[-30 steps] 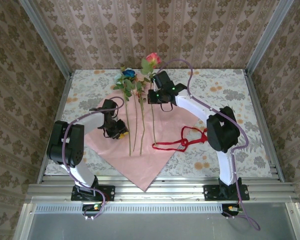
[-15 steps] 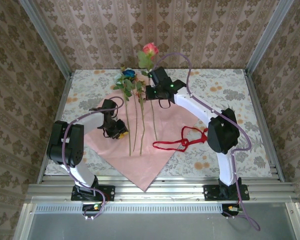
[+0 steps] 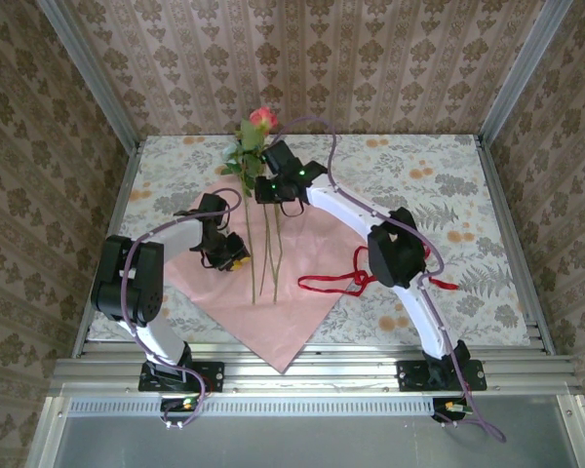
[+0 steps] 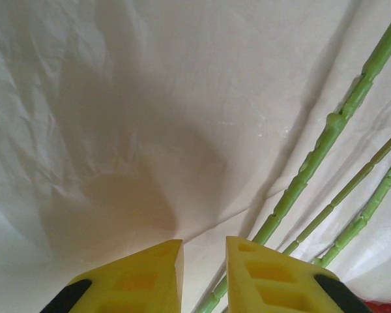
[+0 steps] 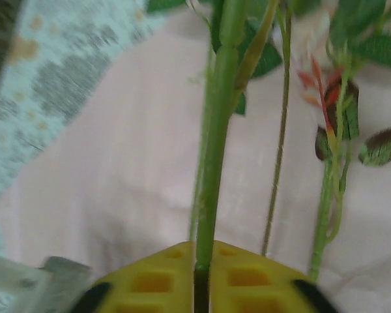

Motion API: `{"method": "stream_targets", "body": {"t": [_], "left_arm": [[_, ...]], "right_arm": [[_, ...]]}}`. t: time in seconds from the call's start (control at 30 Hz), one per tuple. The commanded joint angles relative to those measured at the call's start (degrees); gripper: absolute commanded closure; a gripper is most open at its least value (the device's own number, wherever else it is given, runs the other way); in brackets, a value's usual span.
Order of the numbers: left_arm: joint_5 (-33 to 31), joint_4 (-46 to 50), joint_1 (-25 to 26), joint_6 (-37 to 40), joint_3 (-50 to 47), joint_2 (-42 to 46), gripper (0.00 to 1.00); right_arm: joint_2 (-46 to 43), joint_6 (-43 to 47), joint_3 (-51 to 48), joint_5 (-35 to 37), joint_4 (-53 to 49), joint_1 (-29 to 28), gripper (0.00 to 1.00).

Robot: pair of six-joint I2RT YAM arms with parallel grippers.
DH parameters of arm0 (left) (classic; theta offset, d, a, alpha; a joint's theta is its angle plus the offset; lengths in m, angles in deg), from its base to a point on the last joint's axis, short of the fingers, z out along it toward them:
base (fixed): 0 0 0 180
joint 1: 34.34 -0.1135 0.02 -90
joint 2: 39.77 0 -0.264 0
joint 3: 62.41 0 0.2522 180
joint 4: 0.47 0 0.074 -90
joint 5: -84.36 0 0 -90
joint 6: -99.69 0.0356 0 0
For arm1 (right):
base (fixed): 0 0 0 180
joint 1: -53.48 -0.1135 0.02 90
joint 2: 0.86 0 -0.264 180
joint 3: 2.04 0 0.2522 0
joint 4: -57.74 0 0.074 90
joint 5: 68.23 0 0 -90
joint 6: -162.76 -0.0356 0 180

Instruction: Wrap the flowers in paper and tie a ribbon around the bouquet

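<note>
Rose (image 3: pixel 263 117) shifted left vs 1 s ago. R gripper (image 3: pixel 273 198) swung over w/ it, so the bloom now stands above the tops of the other flowers (image 3: pixel 253 278), whose stems lie on the pink paper (image 3: pixel 322 239). Wrist view: its green stem is clamped in the slit btwn R's yellow fingers (image 5: pixel 150 280). L gripper (image 3: pixel 228 261) unmoved, low on the paper just left of the stems. Its fingers (image 4: pixel 137 280) are narrow; can't tell if paper is nipped. Red ribbon (image 3: pixel 336 281) unchanged at the paper's right corner, R elbow now over it.
</note>
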Motion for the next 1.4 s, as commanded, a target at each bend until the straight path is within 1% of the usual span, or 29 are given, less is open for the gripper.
{"method": "stream_targets", "body": {"t": [0.0, 0.03, 0.07, 0.1, 0.23, 0.3, 0.37, 0.5, 0.6, 0.67, 0.77, 0.87, 0.9, 0.93, 1.0, 1.03, 1.13, 1.17, 1.27, 1.37], "left_arm": [[-0.2, 1.0, -0.2, 0.4, -0.5, 1.8, 0.78], [-0.2, 1.1, -0.2, 0.4, -0.6, 1.9, 0.78], [-0.2, 1.1, -0.2, 0.4, -0.6, 1.9, 0.78], [-0.2, 1.1, -0.2, 0.5, -0.6, 2.0, 0.78], [0.0, 0.6, -0.3, 0.1, -0.9, 2.0, 0.78], [0.2, 0.2, -0.3, -0.1, -0.8, 2.0, 0.78], [0.3, 0.1, -0.3, -0.1, -0.6, 1.8, 0.78], [0.5, 0.1, -0.3, 0.1, -0.2, 1.3, 0.78], [0.6, 0.2, -0.3, 0.2, -0.1, 1.2, 0.78], [0.5, 0.3, -0.3, 0.3, -0.2, 1.2, 0.78], [0.5, 0.4, -0.3, 0.3, -0.3, 1.2, 0.78], [0.4, 0.3, -0.3, 0.2, -0.3, 1.2, 0.78], [0.3, 0.3, -0.4, 0.1, -0.4, 1.3, 0.78], [0.3, 0.2, -0.3, 0.1, -0.4, 1.3, 0.78], [0.3, 0.1, -0.3, -0.1, -0.4, 1.3, 0.78], [0.2, 0.1, -0.3, -0.1, -0.4, 1.4, 0.78], [0.1, 0.1, -0.3, -0.1, -0.4, 1.5, 0.78], [0.1, 0.0, -0.3, -0.2, -0.4, 1.4, 0.78], [0.1, -0.2, -0.3, -0.4, -0.5, 1.4, 0.78], [0.1, -0.1, -0.3, -0.4, -0.3, 1.4, 0.78]], "right_arm": [[1.2, -0.1, 4.0, -1.2, -7.9, 1.2, 0.53], [-0.1, 0.0, 2.8, -0.8, -8.2, 1.6, 0.47], [-2.4, 0.1, 0.4, -0.3, -8.1, 2.2, 0.42], [-5.0, 0.0, -2.7, 0.2, -7.9, 2.8, 0.4], [-18.5, -3.5, -19.8, 4.7, -7.2, 5.1, 0.36], [-25.1, -8.4, -30.4, 7.8, -9.0, 6.2, 0.34], [-30.2, -12.8, -39.2, 9.0, -11.1, 7.0, 0.32], [-39.2, -19.2, -55.9, 6.1, -11.7, 7.6, 0.26], [-42.8, -21.8, -64.9, 3.2, -8.9, 7.6, 0.24], [-43.3, -22.9, -68.0, 1.9, -7.3, 7.8, 0.24], [-41.9, -23.4, -70.2, 1.9, -5.8, 8.7, 0.24], [-39.7, -22.9, -70.5, 1.7, -3.9, 10.0, 0.31], [-38.9, -22.8, -70.4, 1.7, -3.7, 10.6, 0.36], [-38.6, -22.4, -70.1, 1.7, -3.1, 11.2, 0.46], [-38.8, -21.7, -69.5, 2.8, -2.9, 12.1, 0.6], [-39.4, -21.4, -69.2, 3.4, -3.1, 12.6, 0.71], [-41.8, -20.3, -69.0, 5.8, -4.5, 14.1, 0.97], [-43.1, -20.0, -69.2, 6.7, -4.9, 14.9, 1.0], [-48.4, -18.3, -69.4, 10.5, -7.1, 18.7, 1.0], [-54.0, -15.4, -67.4, 14.5, -10.0, 25.2, 1.0]]}}
